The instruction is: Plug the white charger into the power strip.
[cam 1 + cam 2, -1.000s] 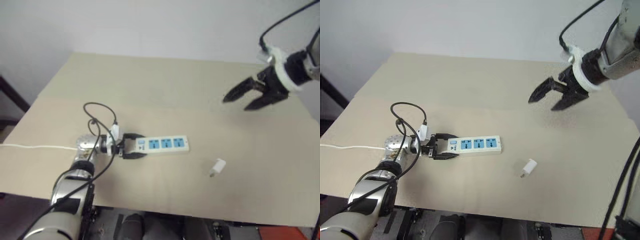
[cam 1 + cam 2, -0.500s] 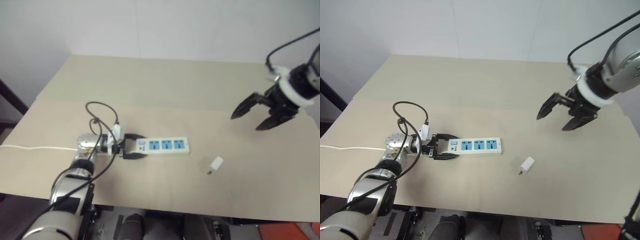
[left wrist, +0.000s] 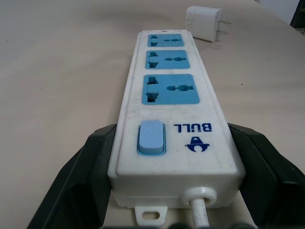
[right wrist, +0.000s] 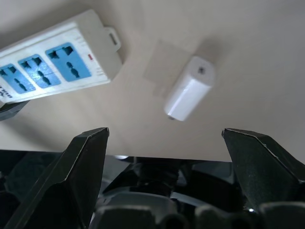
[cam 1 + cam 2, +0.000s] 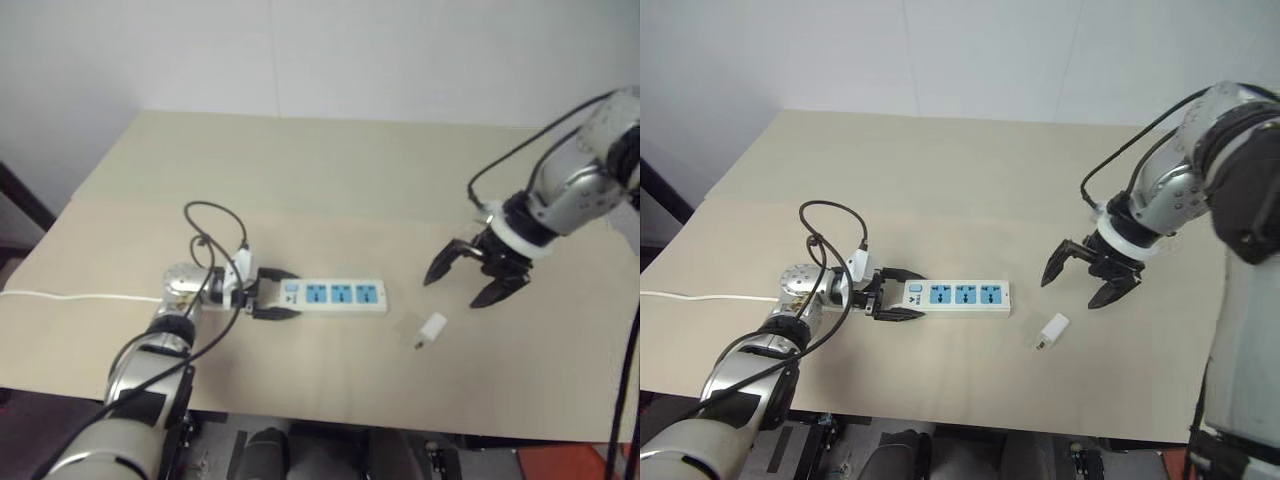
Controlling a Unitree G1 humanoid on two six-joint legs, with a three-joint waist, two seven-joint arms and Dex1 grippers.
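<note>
The power strip is a long white bar with three blue socket faces, lying flat on the beige table. My left gripper is shut on its switch end, one black finger on each side. The white charger lies on its side on the table, a little to the right of the strip's free end, with its prongs showing in the left wrist view. My right gripper hangs open just above and behind the charger, pointing steeply down, with nothing between its fingers.
The strip's thin white cord runs left off the table. A black cable loops above my left wrist. The table's front edge lies close below the charger, and open tabletop stretches behind both grippers.
My right gripper has come down and to the left from high at the back right, and now hangs over the charger. The left gripper still holds the strip in place.
</note>
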